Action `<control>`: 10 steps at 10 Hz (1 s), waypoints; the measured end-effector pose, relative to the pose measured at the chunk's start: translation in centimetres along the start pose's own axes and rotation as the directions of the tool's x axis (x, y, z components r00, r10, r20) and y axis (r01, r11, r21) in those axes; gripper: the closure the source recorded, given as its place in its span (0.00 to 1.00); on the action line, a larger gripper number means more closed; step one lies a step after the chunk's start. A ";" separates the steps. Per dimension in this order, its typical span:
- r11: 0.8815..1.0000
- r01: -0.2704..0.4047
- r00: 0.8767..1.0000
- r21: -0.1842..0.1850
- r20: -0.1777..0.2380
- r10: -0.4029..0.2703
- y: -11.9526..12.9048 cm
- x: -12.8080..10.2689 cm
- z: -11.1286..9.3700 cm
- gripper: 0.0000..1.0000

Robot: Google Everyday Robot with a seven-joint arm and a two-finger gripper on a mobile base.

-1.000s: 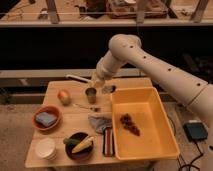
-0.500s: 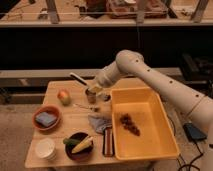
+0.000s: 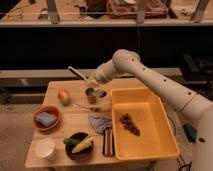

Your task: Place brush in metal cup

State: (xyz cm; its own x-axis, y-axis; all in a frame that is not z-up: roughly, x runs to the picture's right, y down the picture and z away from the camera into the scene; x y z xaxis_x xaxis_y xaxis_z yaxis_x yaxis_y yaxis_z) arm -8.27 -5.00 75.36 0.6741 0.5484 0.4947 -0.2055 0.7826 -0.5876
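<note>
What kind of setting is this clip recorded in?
Probably a lab or workshop test area, not a home kitchen: a small wooden table staged with an apple and yellow bin, the gripper above a metal cup, cluttered benches behind.

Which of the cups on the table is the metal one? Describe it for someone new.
Start at the big yellow bin on the wooden table. Just off its far left corner stands the metal cup, directly below the shut gripper holding the brush. It is dull grey-brown, unlike the white paper cup.

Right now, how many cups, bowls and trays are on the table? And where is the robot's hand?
Cups: 2, metal cup and white paper cup
Bowls: 2, orange bowl and dark bowl
Trays: 1, yellow tray
Total: 5
The gripper, above the metal cup, holds the brush.
</note>
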 end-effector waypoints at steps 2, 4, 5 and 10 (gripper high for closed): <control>1.000 0.003 0.999 0.006 0.044 -0.003 -1.5 -0.8 0.8 0.95; 1.000 0.023 0.997 0.001 0.077 -0.023 -2.6 -2.1 2.6 0.95; 0.999 0.034 0.996 -0.006 0.088 -0.033 -2.8 -2.8 3.5 0.95; 0.999 0.038 0.992 -0.035 0.118 -0.034 -3.5 -2.0 7.0 0.95</control>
State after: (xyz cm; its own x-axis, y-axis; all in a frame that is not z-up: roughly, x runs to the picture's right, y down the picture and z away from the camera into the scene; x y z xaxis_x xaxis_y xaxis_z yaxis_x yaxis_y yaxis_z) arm -13.91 -6.78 80.87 0.5926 0.5524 0.5862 -0.1548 0.7923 -0.5902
